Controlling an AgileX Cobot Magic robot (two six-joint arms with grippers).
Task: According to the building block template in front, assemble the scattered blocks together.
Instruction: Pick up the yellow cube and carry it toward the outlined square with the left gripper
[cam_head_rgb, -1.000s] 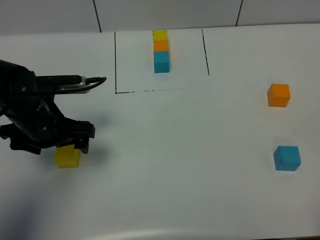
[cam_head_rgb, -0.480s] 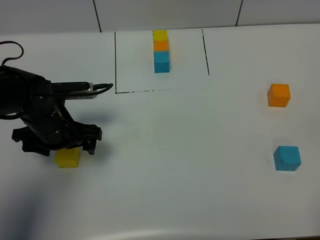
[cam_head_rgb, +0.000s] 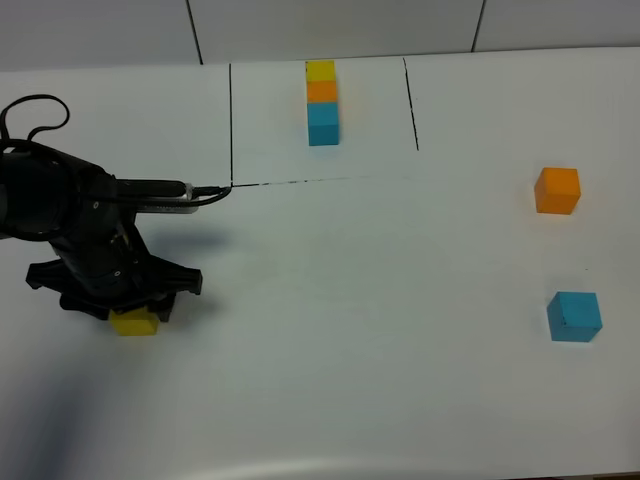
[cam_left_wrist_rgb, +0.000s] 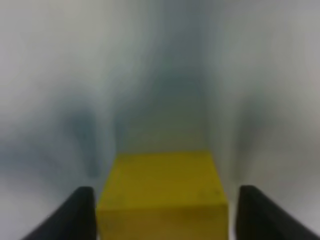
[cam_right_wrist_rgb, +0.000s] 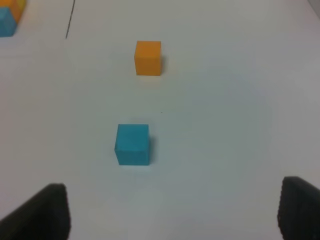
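Observation:
The building block template (cam_head_rgb: 322, 101) is a yellow, orange and teal-blue row at the back centre, inside a thin black outline. The scattered yellow cube (cam_head_rgb: 134, 323) lies at the front left, mostly covered by my left gripper (cam_head_rgb: 126, 306). In the left wrist view the yellow cube (cam_left_wrist_rgb: 162, 192) sits between the two black fingertips (cam_left_wrist_rgb: 75, 215) with a narrow gap on each side, so the left gripper (cam_left_wrist_rgb: 165, 217) is open around it. The orange cube (cam_head_rgb: 557, 190) and teal-blue cube (cam_head_rgb: 574, 316) lie at the right, also showing in the right wrist view as orange (cam_right_wrist_rgb: 148, 58) and teal-blue (cam_right_wrist_rgb: 132, 144). My right gripper (cam_right_wrist_rgb: 170, 212) is open and empty, short of the teal-blue cube.
The white table (cam_head_rgb: 360, 300) runs across the whole view, with a white wall behind its back edge. A black cable (cam_head_rgb: 195, 190) trails from the left arm towards the outline's corner.
My left gripper has lowered over the yellow cube and now covers most of it. The cubes have not moved.

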